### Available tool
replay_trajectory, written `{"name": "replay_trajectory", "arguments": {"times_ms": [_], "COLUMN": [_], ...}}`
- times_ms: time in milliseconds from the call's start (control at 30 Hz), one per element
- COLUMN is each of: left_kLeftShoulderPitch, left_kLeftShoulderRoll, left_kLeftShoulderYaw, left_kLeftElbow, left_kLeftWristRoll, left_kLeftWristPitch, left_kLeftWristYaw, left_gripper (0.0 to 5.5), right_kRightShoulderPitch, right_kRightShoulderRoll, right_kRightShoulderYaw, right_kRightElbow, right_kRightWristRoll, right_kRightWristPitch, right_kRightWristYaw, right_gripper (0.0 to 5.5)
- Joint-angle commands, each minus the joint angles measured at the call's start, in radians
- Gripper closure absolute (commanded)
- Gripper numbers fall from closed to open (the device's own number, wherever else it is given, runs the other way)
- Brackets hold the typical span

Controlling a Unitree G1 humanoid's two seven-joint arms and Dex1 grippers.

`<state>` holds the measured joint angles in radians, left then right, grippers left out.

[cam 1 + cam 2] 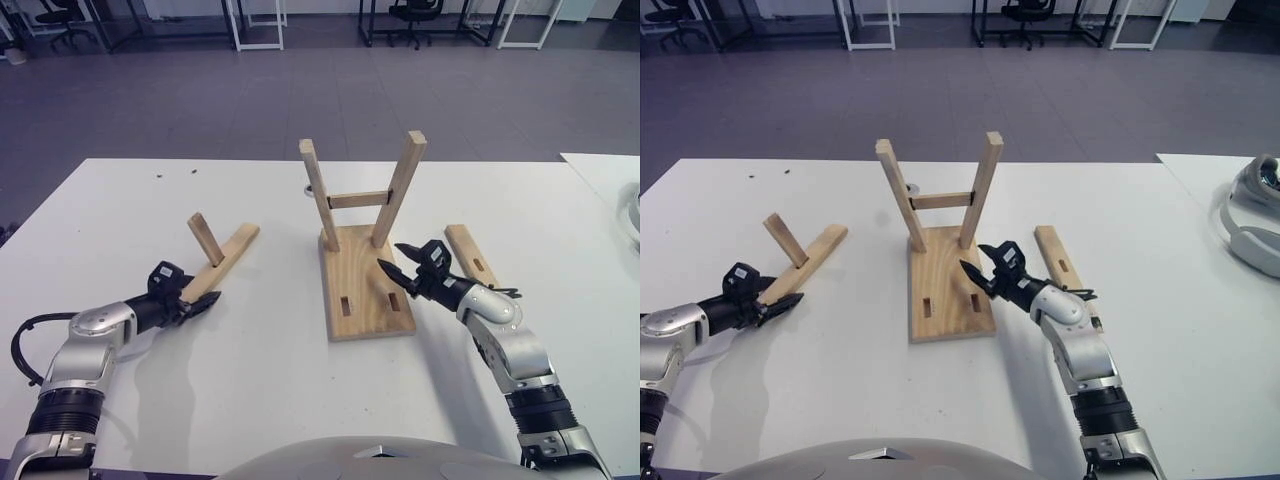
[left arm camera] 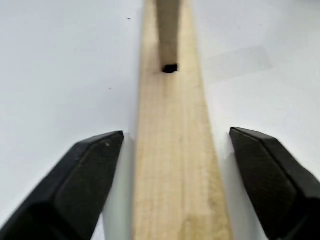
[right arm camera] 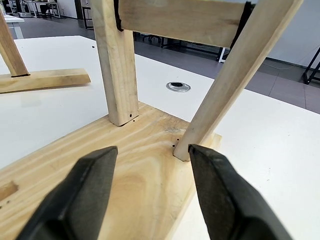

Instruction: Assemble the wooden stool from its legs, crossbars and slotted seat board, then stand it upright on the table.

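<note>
Left gripper (image 1: 200,302): low on the table (image 1: 250,385), fingers spread to either side of the near end of a loose leg (image 1: 230,255), not clamping it; judged ready to close for a lift. This leg lies flat at the robot's left, a short crossbar stub (image 1: 206,238) standing up from it.

Right gripper (image 1: 393,262): jaws apart, holding nothing, poised just over the right edge of the seat board (image 1: 355,262), near the foot of the right standing leg (image 1: 400,188); probably placed to steady the board.

Seat board: at table centre, lying flat, apparently underside up so that legs can be pressed in from above. Left standing leg (image 1: 320,195) and its partner rise from the far end, joined by a crossbar (image 1: 358,199). Two slots (image 1: 346,306) at the near end are unfilled.

Second loose leg (image 1: 471,255): flat, just right of the right gripper.

Assembly judged about half done.

Markings: no brand, label or legible writing on any part.
</note>
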<state>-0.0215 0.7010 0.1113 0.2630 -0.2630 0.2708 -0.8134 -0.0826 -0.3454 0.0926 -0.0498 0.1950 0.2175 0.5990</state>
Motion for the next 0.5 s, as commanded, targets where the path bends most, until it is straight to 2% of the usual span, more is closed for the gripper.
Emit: {"name": "replay_trajectory", "arguments": {"times_ms": [33, 200, 300, 400, 500], "left_kLeftShoulderPitch": [0.026, 0.016, 0.007, 0.049, 0.208], "left_kLeftShoulderRoll": [0.007, -0.002, -0.014, -0.032, 0.028], "left_kLeftShoulderYaw": [-0.021, -0.029, -0.010, 0.084, 0.115], "left_kLeftElbow": [0.015, 0.071, 0.073, -0.096, -0.367], "left_kLeftWristRoll": [0.022, 0.051, 0.014, -0.208, -0.347], "left_kLeftWristPitch": [-0.004, -0.056, -0.068, -0.030, 0.067], "left_kLeftWristYaw": [-0.030, -0.017, -0.027, -0.178, -0.303], "left_gripper": [2.31, 3.28, 3.48, 3.48, 3.48], "right_kRightShoulderPitch": [-0.019, -0.024, -0.031, -0.046, -0.070], "right_kRightShoulderRoll": [-0.012, -0.016, -0.014, 0.015, 0.073], "right_kRightShoulderYaw": [-0.019, -0.023, -0.031, -0.099, -0.215], "right_kRightElbow": [0.005, 0.012, 0.018, -0.053, -0.183], "right_kRightWristRoll": [0.008, -0.004, 0.005, 0.163, 0.475], "right_kRightWristPitch": [0.034, 0.039, 0.058, 0.199, 0.419], "right_kRightWristYaw": [-0.002, -0.002, -0.005, 0.013, -0.018], "right_gripper": [2.85, 2.85, 2.85, 2.85, 2.85]}}
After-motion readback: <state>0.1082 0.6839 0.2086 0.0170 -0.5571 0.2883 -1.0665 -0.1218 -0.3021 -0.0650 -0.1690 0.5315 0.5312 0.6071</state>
